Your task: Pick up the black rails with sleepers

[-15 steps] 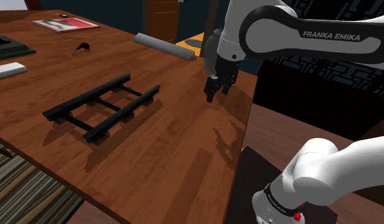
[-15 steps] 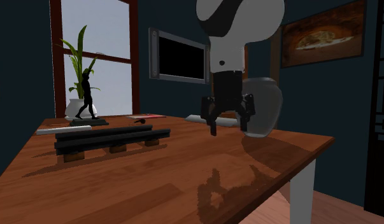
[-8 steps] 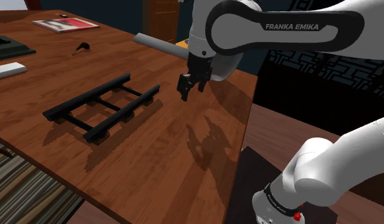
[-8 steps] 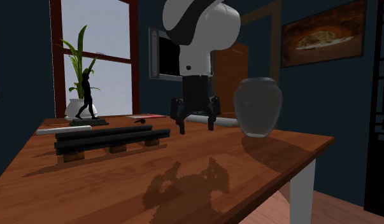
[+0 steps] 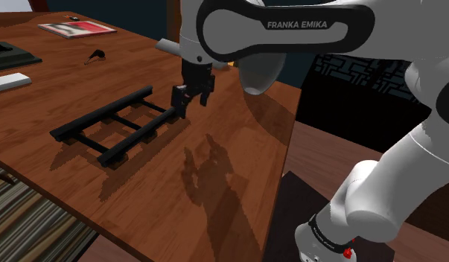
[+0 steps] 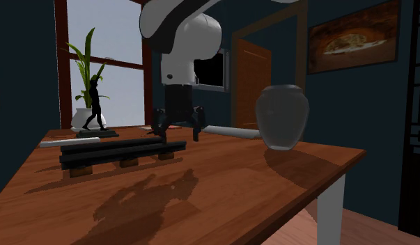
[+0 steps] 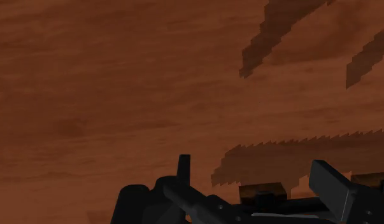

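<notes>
Rails with sleepers (image 5: pixel 141 132) lie flat on the desk (image 5: pixel 215 186), uncarried: two black rails across a few short sleepers, running diagonally in the shoulder view. From the second exterior view they (image 6: pixel 121 149) sit side-on, sleepers down on the wood.

Claw (image 5: pixel 190 109): fingers apart, nothing between them, pointing down. It hangs above the rails' end on the shoulder view's right, near the closer rail. Contact with the rail: cannot tell. In the second exterior view the claw (image 6: pixel 177 133) sits over the rails' right end, fingertips about level with the rail tops. Wrist view: fingers spread, brown desk wood (image 7: pixel 120 76) with jagged shadows beyond them.

Arm shadow falls on the desk between rails and stand.

Further out:
- grey cylinder (image 5: pixel 193 53) at the far desk edge, behind the claw
- small dark object (image 5: pixel 94 55) and a red-covered book (image 5: pixel 76 28) well beyond the rails
- white bar (image 5: pixel 8 82) at the shoulder view's left
- grey vase (image 6: pixel 282 115) on the second exterior view's right
- dark figurine (image 6: pixel 95 104) and potted plant (image 6: pixel 86 62) by the window
- striped rug (image 5: pixel 21 223) on the floor below the desk
</notes>
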Available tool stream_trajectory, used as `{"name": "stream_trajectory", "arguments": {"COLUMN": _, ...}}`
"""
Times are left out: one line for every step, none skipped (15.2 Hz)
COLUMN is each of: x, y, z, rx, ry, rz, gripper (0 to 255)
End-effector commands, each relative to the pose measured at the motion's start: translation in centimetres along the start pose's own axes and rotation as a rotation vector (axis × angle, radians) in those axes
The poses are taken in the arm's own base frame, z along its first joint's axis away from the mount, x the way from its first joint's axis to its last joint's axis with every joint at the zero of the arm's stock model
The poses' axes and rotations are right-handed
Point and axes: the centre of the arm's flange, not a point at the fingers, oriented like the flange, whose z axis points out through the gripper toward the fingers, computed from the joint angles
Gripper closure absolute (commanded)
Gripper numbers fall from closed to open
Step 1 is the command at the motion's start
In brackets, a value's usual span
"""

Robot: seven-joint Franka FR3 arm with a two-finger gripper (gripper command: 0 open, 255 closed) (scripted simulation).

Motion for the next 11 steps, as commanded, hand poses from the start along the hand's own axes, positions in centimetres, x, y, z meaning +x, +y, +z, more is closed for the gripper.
{"name": "stream_trajectory", "arguments": {"x": 1.7, "y": -2.0, "z": 0.2, "rx": 0.003, "ry": 0.005, "rz": -0.027, "gripper": 0}}
{"name": "stream_trajectory", "arguments": {"x": 2.5, "y": -3.0, "z": 0.2, "rx": 0.005, "ry": 0.008, "rz": -0.041, "gripper": 0}}
{"name": "stream_trajectory", "arguments": {"x": 3.3, "y": -4.0, "z": 0.2, "rx": 0.006, "ry": 0.01, "rz": -0.055, "gripper": 0}}
{"name": "stream_trajectory", "arguments": {"x": 4.0, "y": -5.1, "z": 0.2, "rx": 0.007, "ry": 0.013, "rz": -0.068, "gripper": 0}}
{"name": "stream_trajectory", "arguments": {"x": 4.8, "y": -6.1, "z": 0.2, "rx": 0.008, "ry": 0.015, "rz": -0.082, "gripper": 0}}
{"name": "stream_trajectory", "arguments": {"x": 5.5, "y": -7.1, "z": 0.2, "rx": 0.009, "ry": 0.018, "rz": -0.095, "gripper": 0}}
{"name": "stream_trajectory", "arguments": {"x": 6.2, "y": -8.2, "z": 0.2, "rx": 0.011, "ry": 0.02, "rz": -0.109, "gripper": 0}}
{"name": "stream_trajectory", "arguments": {"x": 7.0, "y": -9.3, "z": 0.2, "rx": 0.012, "ry": 0.023, "rz": -0.122, "gripper": 0}}
{"name": "stream_trajectory", "arguments": {"x": 7.6, "y": -10.3, "z": 0.2, "rx": 0.013, "ry": 0.025, "rz": -0.136, "gripper": 0}}
{"name": "stream_trajectory", "arguments": {"x": 8.3, "y": -11.4, "z": 0.2, "rx": 0.014, "ry": 0.028, "rz": -0.15, "gripper": 0}}
{"name": "stream_trajectory", "arguments": {"x": 9.0, "y": -12.5, "z": 0.2, "rx": 0.015, "ry": 0.03, "rz": -0.163, "gripper": 0}}
